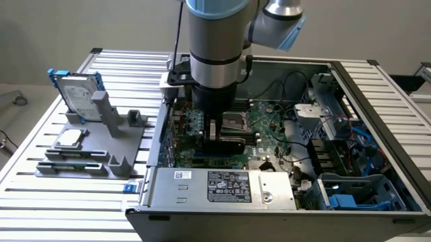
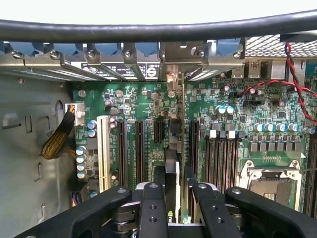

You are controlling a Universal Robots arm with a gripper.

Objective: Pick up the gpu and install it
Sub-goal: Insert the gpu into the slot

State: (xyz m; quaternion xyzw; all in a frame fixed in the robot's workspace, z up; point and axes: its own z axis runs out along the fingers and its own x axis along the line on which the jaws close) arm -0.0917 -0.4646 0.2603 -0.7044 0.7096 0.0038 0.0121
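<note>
Gripper: the black two-fingered gripper (image 2: 177,210) is clamped on the thin green-and-black gpu card (image 2: 174,163), held edge-on.
Location: inside the open grey computer case (image 1: 377,108), above the green motherboard (image 2: 129,104) and its black slots (seating depth unclear).
Orientation: long axis runs along the slots, silver bracket end toward the case's rear wall.
Why: likely to line the card's edge up with a slot.

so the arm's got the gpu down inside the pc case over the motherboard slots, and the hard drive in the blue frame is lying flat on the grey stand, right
Not quite. The hard drive stands upright on the grey stand, not flat, as the exterior view shows. The rest holds: the gripper holds the gpu on edge inside the pc case, over the motherboard slots.
</note>
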